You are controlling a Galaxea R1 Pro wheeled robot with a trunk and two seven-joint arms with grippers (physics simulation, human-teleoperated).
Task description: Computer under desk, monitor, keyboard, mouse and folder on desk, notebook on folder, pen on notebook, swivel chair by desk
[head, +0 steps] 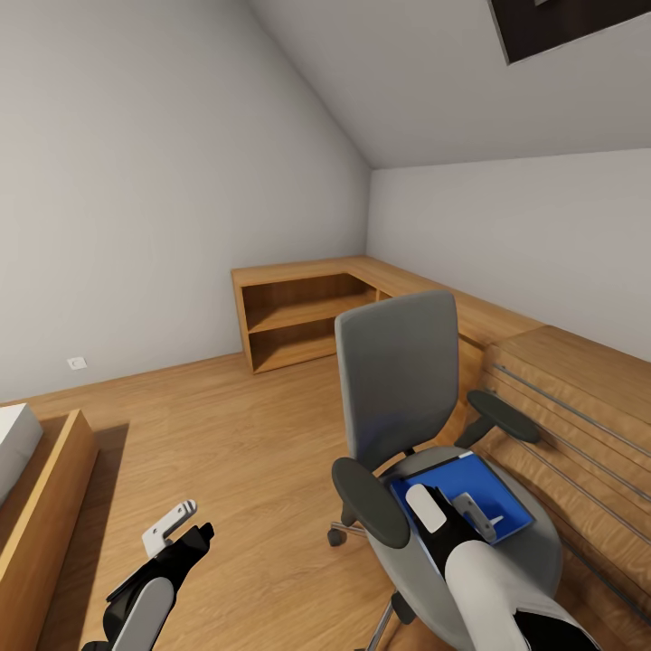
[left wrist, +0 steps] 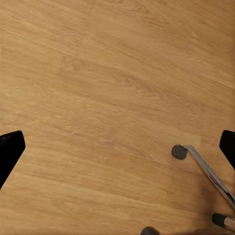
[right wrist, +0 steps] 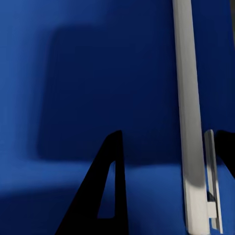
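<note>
The grey swivel chair [head: 398, 380] stands mid-room on the wood floor, with the bright-blue folder [head: 488, 484] lying flat on its seat. My right gripper [head: 449, 508] hovers just above the folder, pointing down. In the right wrist view the folder [right wrist: 73, 73] lies close under my right gripper [right wrist: 169, 161], and the thin whitish pen [right wrist: 188, 98] rests on it between the open fingers, nearer one fingertip [right wrist: 226, 149] and apart from the other. Over bare floor beside the chair, my left gripper [head: 181, 529] [left wrist: 117, 147] is open and empty.
A light wooden chest [head: 579, 407] with long bar handles stands right behind the chair. A low wooden shelf unit [head: 307, 316] runs along the far corner. A bed frame [head: 36, 506] is at the left. The chair's chrome leg [left wrist: 208, 174] and casters lie under my left gripper.
</note>
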